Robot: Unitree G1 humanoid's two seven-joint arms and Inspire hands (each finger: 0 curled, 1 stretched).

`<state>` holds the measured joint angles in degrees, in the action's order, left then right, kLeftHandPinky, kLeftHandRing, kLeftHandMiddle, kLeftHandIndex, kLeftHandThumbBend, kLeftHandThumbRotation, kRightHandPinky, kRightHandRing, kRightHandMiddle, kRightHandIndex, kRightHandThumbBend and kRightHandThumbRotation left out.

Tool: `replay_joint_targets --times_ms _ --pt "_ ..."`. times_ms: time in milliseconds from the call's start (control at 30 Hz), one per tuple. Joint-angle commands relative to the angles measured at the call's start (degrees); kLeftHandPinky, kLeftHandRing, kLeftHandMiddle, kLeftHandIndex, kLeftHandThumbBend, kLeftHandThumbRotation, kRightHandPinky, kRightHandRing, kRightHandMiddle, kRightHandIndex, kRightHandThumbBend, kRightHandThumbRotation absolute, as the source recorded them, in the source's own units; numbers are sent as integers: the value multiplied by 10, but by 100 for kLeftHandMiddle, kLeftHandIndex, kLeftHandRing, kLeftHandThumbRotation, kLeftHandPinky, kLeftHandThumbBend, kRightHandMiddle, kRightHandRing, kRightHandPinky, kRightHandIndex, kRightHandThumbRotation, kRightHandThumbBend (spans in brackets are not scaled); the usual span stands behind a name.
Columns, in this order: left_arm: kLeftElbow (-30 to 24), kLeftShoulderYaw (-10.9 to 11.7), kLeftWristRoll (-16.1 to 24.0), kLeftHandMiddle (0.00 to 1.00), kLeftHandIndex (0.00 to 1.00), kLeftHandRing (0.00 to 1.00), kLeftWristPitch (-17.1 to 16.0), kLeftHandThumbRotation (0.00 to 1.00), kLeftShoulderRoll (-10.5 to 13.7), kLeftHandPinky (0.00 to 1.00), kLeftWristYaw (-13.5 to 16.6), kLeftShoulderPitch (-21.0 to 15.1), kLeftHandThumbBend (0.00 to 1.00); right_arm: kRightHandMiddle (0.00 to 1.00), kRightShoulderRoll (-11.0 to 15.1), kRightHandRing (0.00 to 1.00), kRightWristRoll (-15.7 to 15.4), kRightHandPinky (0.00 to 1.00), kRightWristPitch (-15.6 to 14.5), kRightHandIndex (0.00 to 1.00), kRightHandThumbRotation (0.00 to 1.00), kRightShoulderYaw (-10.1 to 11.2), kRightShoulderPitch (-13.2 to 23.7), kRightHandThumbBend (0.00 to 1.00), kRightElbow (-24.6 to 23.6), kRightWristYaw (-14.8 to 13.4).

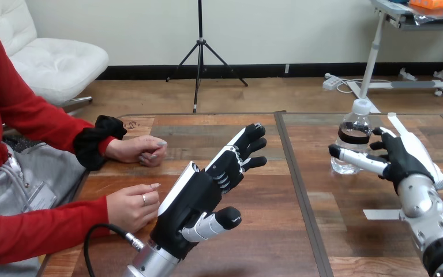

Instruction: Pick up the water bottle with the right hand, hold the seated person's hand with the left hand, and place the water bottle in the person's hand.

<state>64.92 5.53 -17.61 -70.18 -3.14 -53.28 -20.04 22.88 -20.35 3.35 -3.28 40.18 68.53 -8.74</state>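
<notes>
The water bottle (355,135) stands upright at the far right of the table (300,231). Its lower part is hidden behind the thumb of the right hand (401,158), so contact cannot be confirmed, and its fill level is hard to make out. That hand's fingers are spread, not closed, just right of the bottle. The left hand (207,184) is held with fingers straight and apart, just beside the person's near hand (130,208), contact unclear. The person's far hand (135,150) rests on the table.
</notes>
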Motion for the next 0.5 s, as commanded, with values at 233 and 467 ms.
replay_joint_targets --times_ms 233,467 --pt "-22 6 -10 97 96 95 -7 79 1 88 3 -27 100 86 0 79 5 64 14 94 59 -7 71 100 10 -6" --pt "-24 6 -13 97 96 95 -3 79 1 88 -1 -26 100 85 -4 78 4 63 12 93 59 -10 80 100 19 -8"
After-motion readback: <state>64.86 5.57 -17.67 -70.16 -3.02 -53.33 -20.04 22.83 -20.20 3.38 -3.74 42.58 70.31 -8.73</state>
